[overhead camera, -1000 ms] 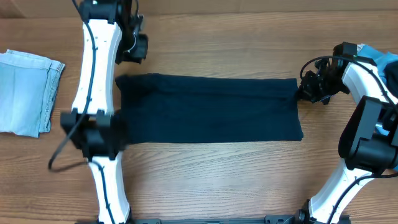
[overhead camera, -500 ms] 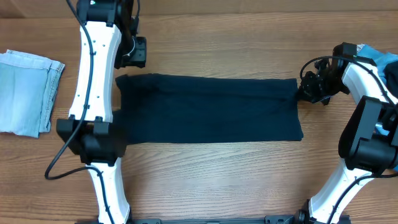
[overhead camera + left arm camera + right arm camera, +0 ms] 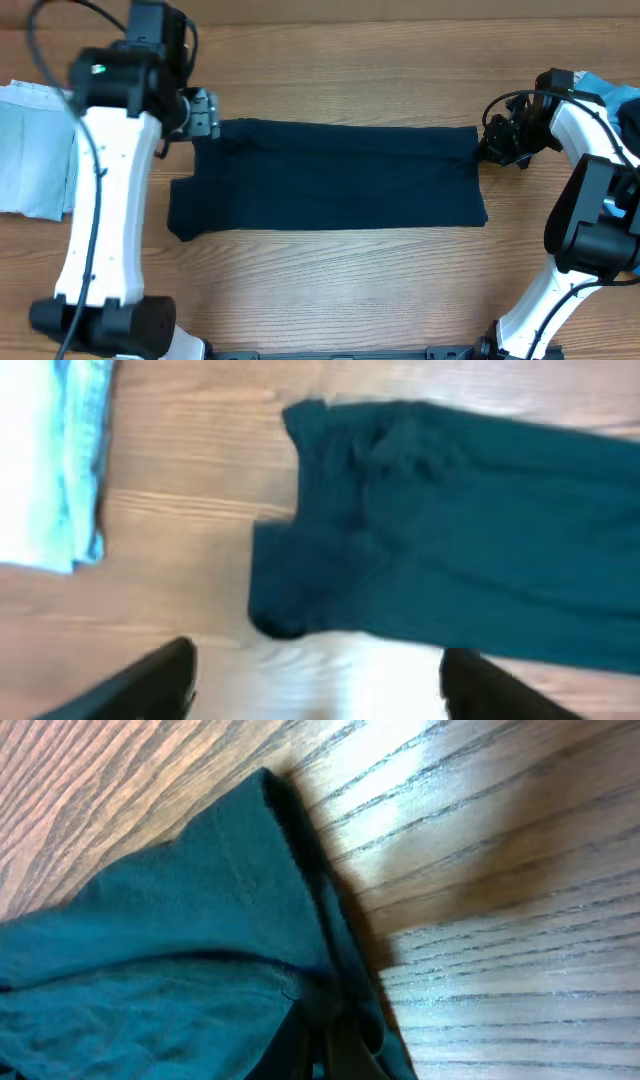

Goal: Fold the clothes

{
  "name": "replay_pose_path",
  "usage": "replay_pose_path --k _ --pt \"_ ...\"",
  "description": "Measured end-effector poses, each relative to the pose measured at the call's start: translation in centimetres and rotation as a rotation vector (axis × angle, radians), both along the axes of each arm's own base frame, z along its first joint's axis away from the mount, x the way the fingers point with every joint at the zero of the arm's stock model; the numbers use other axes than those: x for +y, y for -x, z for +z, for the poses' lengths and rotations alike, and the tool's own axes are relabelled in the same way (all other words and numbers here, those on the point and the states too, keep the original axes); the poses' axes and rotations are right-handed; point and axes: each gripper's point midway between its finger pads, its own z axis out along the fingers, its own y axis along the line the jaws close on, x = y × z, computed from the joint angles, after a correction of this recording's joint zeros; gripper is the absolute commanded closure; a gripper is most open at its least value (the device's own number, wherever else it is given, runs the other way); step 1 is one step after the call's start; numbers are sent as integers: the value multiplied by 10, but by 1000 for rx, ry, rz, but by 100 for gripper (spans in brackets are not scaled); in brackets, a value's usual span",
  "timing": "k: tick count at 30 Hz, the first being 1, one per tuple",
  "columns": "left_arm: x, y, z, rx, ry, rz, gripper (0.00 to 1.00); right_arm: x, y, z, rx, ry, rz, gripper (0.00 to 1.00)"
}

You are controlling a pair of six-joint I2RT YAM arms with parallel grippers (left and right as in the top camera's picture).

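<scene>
garment (image 3: 330, 175) flat on table (image 3: 350, 290) | left pincer (image 3: 318, 665) spread near its left end | right pincer (image 3: 497, 142) pinching its right edge

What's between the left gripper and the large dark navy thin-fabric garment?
Nothing visible. The left gripper hangs open by the left end of the dark navy garment; the pale blue denim piece lies off to its left.

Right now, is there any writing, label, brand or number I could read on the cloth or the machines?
No readable text in any view.
Large dark navy garment of thin fabric: no tag or print shows.
Folded pale blue denim piece: plain.
White and black left arm and right arm: no legible marking.
</scene>
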Motion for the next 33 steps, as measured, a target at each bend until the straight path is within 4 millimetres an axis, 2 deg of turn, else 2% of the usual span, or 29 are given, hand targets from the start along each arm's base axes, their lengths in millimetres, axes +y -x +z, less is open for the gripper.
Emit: replay_pose_path --k 2,4,7,11,13,14,16,19,24,28,33 --pt "-10 -41 -31 -76 69 -42 3 0 0 0 -1 0 0 96" --pt "-14 -67 -62 -96 136 -75 4 0 -1 0 -3 1 0 96" --pt "-13 -84 -107 -35 196 -89 11 0 -1 0 -5 1 0 96" --pt "-18 -96 -189 97 255 -106 12 0 -1 0 -4 1 -1 96" --pt "-23 -98 -218 130 279 -121 12 0 -1 0 -3 1 0 96" --pt "-24 -102 -224 123 285 -129 12 0 -1 0 -2 1 0 96" --pt "-26 -110 -223 88 290 -142 15 0 -1 0 -3 1 0 96" --pt "-27 -116 -220 62 293 -155 28 0 0 0 -2 1 0 96" --pt "-28 -112 -219 76 287 -180 20 0 -1 0 -6 2 0 96" --pt "-27 -121 -199 24 272 -217 26 0 -2 0 -7 2 0 96" --pt "-31 -126 -194 -2 255 -258 27 -1 -2 0 -8 2 0 96"
